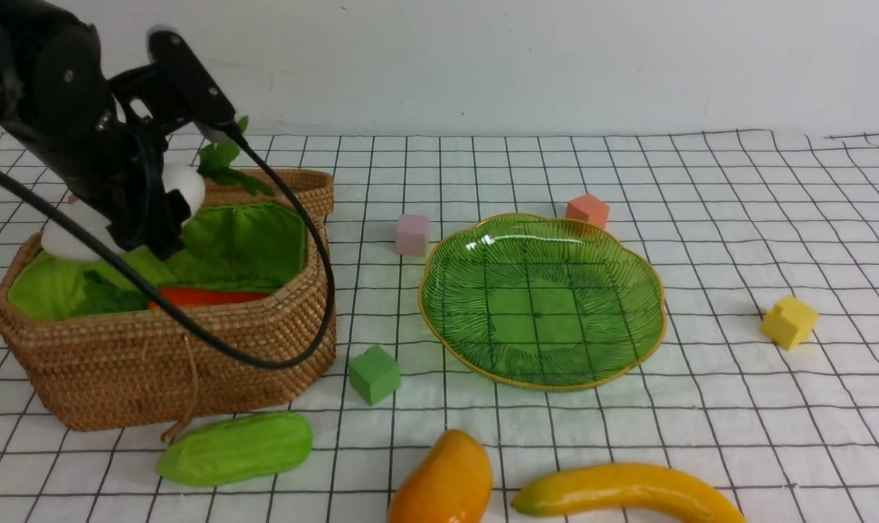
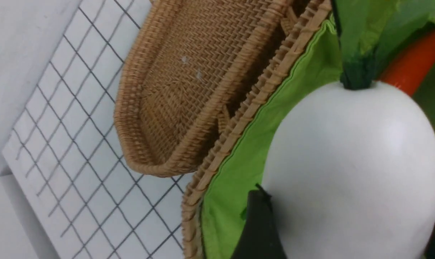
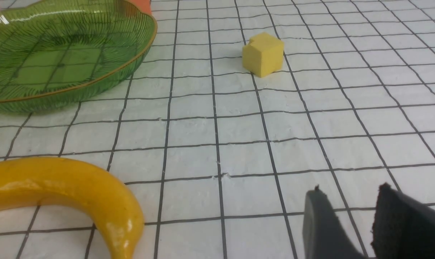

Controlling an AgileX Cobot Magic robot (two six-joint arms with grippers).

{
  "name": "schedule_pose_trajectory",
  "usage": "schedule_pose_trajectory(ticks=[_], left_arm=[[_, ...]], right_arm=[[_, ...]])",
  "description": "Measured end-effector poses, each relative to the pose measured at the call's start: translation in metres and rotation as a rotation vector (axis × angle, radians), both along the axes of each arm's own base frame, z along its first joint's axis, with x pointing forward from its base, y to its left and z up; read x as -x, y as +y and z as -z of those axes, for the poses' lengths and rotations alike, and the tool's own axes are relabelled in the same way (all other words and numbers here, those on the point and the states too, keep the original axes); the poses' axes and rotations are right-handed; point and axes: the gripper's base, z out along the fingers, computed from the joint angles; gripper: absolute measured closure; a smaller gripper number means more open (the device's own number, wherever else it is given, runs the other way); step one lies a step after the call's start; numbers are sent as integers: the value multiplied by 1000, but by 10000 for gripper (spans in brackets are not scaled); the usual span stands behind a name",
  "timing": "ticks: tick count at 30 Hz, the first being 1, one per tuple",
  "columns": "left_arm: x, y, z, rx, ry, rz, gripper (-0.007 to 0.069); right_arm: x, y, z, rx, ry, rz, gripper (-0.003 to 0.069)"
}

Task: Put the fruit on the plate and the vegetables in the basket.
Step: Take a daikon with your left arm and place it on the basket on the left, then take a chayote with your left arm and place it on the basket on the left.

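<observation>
— Where is the radish (image 1: 185, 187) hanging?
— Your left end effector (image 1: 149, 221) is clamping it above the basket (image 1: 156, 363), by the left edge of the bench (image 1: 737, 218); the carrot (image 1: 207, 296) is lying inside.
— And the fruit?
— The mango (image 1: 439, 483) and banana (image 1: 628, 494) are lying at the front edge, the cucumber (image 1: 236, 448) just before the basket, the plate (image 1: 541, 305) sitting mid-bench. Your right end effector (image 3: 350, 189) is hovering low, jaws slightly apart.

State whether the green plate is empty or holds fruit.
Empty: the plate shows only bare ribbed glass; the mango and banana lie on the cloth nearer the camera.
</observation>
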Motion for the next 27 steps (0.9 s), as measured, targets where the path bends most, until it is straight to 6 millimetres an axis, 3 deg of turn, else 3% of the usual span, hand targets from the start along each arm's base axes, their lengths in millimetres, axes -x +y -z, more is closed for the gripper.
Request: schedule_pose_trajectory(ticks=[2,4,7,10,11,15,16,17,18,19,20,25,27], left_arm=[[-2,0,7,10,24,-21,104],[1,0,10,46,61,-72,-1],[8,1,5,61,87,-100,-36],[35,0,-15,130,134,-111,-41],[38,-1,-14,143,146,-108,-39],[84,-13,-17,275,191,73,-6],[87,-14,-18,274,185,93,-5],[100,-20,-5,280,209,155,5],[101,-21,-6,279,203,163,6],[111,-28,11,252,236,219,11],[111,-29,13,247,235,225,12],[117,-49,63,116,275,346,20],[114,-50,69,95,268,351,22]], right_arm=[[0,0,0,0,0,0,416],[0,0,0,0,0,0,414],[0,0,0,0,0,0,414],[0,0,0,0,0,0,414],[0,0,0,0,0,0,414],[0,0,0,0,0,0,414],[0,0,0,0,0,0,414],[0,0,0,0,0,0,414],[0,0,0,0,0,0,414],[0,0,0,0,0,0,414],[0,0,0,0,0,0,414],[0,0,0,0,0,0,414],[0,0,0,0,0,0,414]])
